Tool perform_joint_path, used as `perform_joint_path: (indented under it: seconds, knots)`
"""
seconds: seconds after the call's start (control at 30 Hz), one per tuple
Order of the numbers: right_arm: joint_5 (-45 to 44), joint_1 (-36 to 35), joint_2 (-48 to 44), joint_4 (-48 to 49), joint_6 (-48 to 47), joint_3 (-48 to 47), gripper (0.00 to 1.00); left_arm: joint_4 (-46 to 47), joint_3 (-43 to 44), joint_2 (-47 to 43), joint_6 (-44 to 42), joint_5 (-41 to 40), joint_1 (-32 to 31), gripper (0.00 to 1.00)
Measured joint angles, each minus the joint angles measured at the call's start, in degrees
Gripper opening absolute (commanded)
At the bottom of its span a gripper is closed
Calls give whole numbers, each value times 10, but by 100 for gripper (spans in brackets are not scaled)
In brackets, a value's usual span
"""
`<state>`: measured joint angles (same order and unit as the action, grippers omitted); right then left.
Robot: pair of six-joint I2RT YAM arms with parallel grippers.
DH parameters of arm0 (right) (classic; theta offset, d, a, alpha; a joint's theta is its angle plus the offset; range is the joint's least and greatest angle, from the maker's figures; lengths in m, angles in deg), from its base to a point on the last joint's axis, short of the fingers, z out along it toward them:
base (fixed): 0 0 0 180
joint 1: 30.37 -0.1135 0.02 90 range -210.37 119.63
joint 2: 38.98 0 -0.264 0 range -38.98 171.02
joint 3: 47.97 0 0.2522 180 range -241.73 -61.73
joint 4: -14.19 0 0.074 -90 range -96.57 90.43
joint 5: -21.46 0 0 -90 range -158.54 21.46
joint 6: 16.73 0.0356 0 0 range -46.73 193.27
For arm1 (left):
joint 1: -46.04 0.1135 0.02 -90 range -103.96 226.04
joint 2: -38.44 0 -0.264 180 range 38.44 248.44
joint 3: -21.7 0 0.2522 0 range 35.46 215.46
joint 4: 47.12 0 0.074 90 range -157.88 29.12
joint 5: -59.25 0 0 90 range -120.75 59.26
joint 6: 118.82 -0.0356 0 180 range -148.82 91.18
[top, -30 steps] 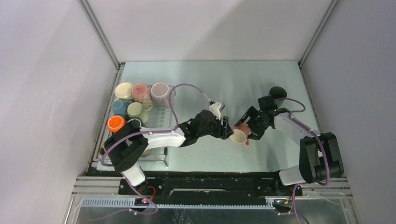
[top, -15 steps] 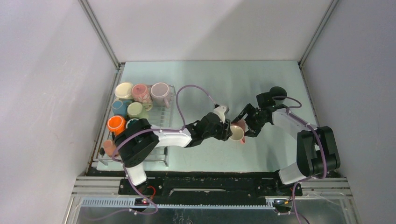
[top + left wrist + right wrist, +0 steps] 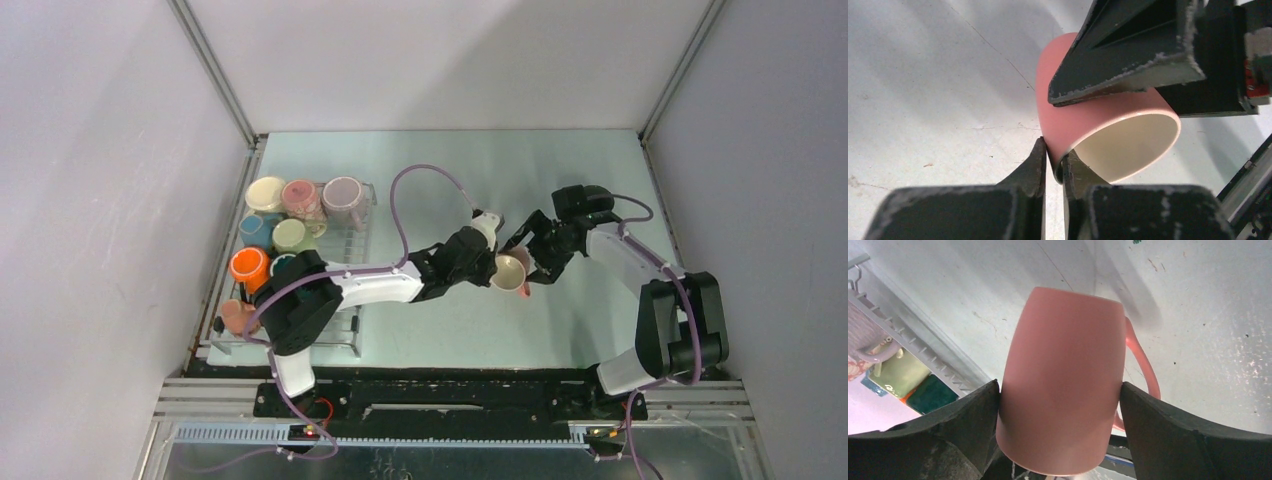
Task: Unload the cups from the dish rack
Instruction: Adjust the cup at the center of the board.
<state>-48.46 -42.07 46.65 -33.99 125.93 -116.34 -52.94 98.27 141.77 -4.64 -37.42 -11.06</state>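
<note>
1. The left end effector (image 3: 1054, 162) is clenched on the rim of a pink ceramic mug (image 3: 1108, 125). One finger is outside the wall and one is inside the mouth.
2. The mug lies tilted on its side between the two arms, over the middle of the pale tabletop (image 3: 450, 170). It seems clear of the surface, well apart from the rack.
3. The right end effector (image 3: 1060, 400) grasps the same mug across its body, with its jaws wide and pressed on both flanks. The handle sticks out to one side.
4. This looks like a handover. Only one side should let go, and only once the other's hold is firm. The thin rim pinch could let the mug swing, so the release should be slow.
5. The mug's cream inside shows empty.
6. The flat silvery wire dish rack (image 3: 350, 240) sits at the tabletop's left edge and carries nine cups, none visibly filled:
   - a salmon cup (image 3: 238, 315) nearest the arm bases;
   - an orange cup (image 3: 248, 267), a blue cup (image 3: 254, 230) and a cream cup (image 3: 266, 192);
   - a dark teal cup (image 3: 285, 263), a pale green cup (image 3: 289, 234) and a speckled pink cup (image 3: 299, 195);
   - a mauve cup (image 3: 343, 192), and one hidden under the left arm.
</note>
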Motion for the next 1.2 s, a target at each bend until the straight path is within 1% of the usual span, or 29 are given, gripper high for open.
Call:
perform_joint_path:
  seconds: [0.1, 0.27, 0.47, 0.57, 0.73, 0.93, 1.03, 1.1, 1.2]
  knots:
    - [-16, 0, -4, -20, -14, -20, 99, -36, 22, 3, 11, -8, 2, 0]
    - [-71, 5, -58, -43, -45, -79, 100, -115, 70, 11, 31, -4, 17, 0]
    - [-145, 39, -139, -64, -70, -125, 100, -206, 151, 42, 57, 16, 36, 0]
    - [-187, 53, -189, -86, -80, -130, 100, -254, 215, 71, 59, 20, 46, 0]
    - [-244, 56, -268, -120, -93, -143, 100, -348, 369, 150, 57, 20, 58, 0]
    - [-285, 56, -350, -149, -106, -149, 100, -446, 551, 243, 52, 21, 64, 0]
    - [-295, 56, -372, -163, -113, -153, 100, -485, 631, 289, 51, 23, 67, 0]
    - [-297, 56, -379, -172, -115, -155, 100, -506, 673, 316, 52, 23, 68, 0]
    - [-297, 51, -384, -183, -118, -157, 100, -529, 704, 341, 52, 23, 71, 0]
